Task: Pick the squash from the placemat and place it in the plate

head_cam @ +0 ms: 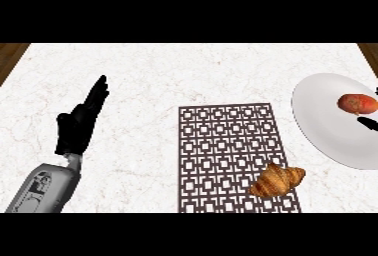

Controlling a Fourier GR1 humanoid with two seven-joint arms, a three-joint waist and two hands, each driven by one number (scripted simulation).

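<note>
The orange-red squash (357, 103) lies on the white plate (323, 125) at the right of the counter. Just beside the squash, small black parts of my right hand (367, 122) show at the view's right edge; the rest of that hand is out of view. The brown lattice placemat (225, 145) lies in the middle of the counter with no squash on it. My left hand (80, 125) rests open at the left, fingers straight and pointing away, holding nothing.
A croissant (277, 181) sits on the placemat's near right corner, partly over its edge. The marble counter (184, 75) ends in wooden strips at the far left and far right corners.
</note>
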